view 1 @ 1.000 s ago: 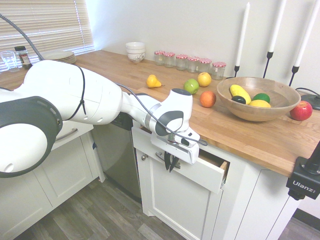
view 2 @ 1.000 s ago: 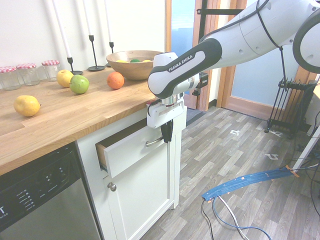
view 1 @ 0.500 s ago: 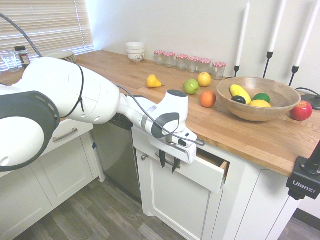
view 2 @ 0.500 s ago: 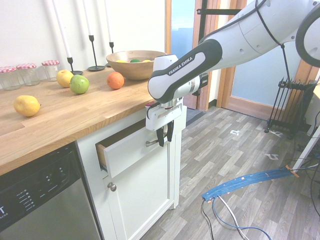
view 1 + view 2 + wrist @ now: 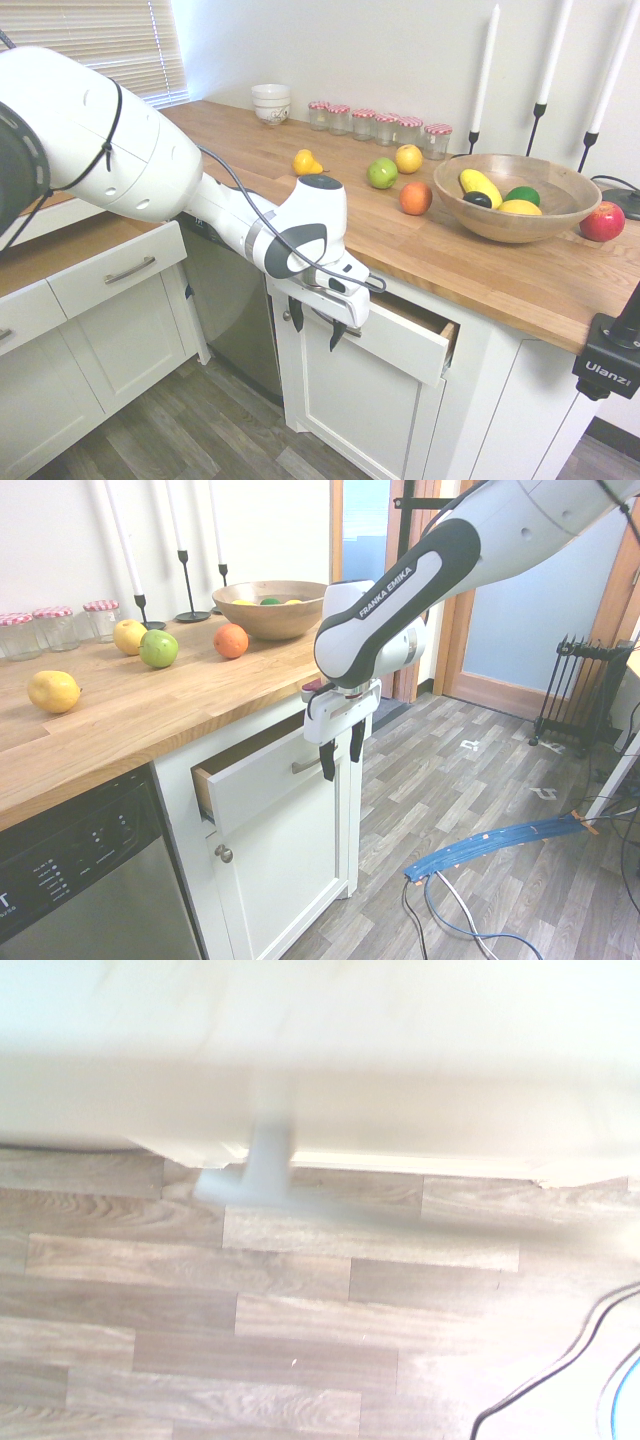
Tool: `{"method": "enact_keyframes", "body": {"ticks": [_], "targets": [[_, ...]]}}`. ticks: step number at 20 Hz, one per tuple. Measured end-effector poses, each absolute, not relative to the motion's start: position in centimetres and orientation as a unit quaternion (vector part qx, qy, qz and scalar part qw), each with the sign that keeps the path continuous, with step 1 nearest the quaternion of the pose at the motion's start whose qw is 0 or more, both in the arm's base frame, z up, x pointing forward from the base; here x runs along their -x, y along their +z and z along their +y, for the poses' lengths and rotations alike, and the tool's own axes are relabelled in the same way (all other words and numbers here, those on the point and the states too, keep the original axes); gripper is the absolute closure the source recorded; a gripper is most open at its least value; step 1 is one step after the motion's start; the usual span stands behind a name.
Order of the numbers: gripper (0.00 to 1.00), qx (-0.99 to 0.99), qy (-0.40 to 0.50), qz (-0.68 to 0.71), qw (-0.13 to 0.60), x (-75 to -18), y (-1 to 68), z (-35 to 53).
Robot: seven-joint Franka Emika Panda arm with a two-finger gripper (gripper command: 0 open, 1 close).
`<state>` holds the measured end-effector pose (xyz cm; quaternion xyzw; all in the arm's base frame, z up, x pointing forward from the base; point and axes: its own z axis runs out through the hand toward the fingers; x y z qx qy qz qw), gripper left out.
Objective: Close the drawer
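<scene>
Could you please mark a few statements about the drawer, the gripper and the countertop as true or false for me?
1. The drawer stands partly open. True.
2. The gripper points downward with its jaws apart. True.
3. The jaws are clamped on the drawer's handle. False: they are spread open in front of the drawer, gripping nothing.
4. The wooden bowl is empty. False: it holds fruit.
5. An orange lies on the counter beside the bowl. True.
</scene>
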<state>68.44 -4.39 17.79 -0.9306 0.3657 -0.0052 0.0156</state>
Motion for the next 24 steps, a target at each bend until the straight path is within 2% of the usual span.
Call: {"method": "enact_keyframes", "body": {"ticks": [9, 14, 24], "targets": [[0.0, 0.931, -0.006, 0.364, 0.023, -58.7, 17.0, -2.9], [0.0, 0.93, -0.011, 0.366, 0.026, -53.8, 19.1, -2.7], [0.0, 0.926, -0.018, 0.375, 0.029, -51.3, 21.8, -3.9]]}}
